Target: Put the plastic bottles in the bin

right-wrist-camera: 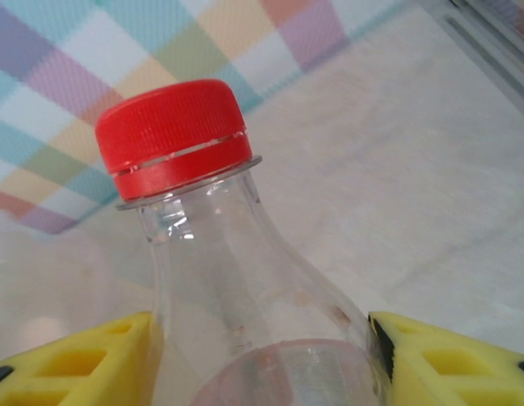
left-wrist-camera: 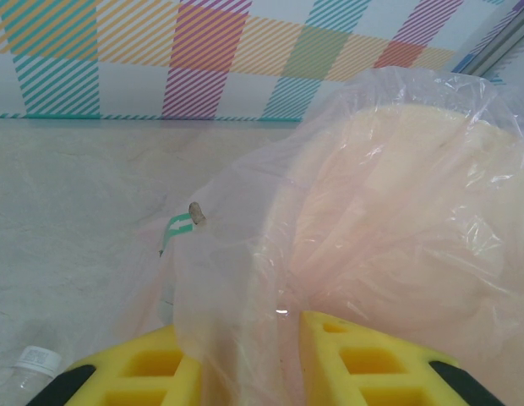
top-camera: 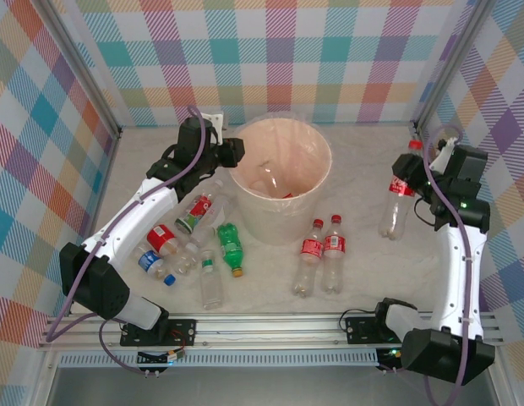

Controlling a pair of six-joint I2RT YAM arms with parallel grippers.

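We judge the job barely begun: inside the large round peach-cream bin [top-camera: 275, 227] we make out perhaps two clear bottles [top-camera: 268, 180] (glare off the lining hides any more). About six small plastic bottles [top-camera: 199, 211] lie left of the bin, and two red-labelled bottles [top-camera: 323, 254] lie in front of it. Well right of the bin, the right gripper [right-wrist-camera: 262, 359] is closing on a red-capped clear bottle [right-wrist-camera: 220, 245]. At the bin's left rim, the left gripper [left-wrist-camera: 245, 364] is part open around the clear plastic liner [left-wrist-camera: 237, 254].

The walls [top-camera: 279, 51] wear pastel plaid, the bin [top-camera: 275, 218] is peach-cream, the red-capped bottle [right-wrist-camera: 237, 271] clear, the green bottle [top-camera: 231, 245] orange-capped.
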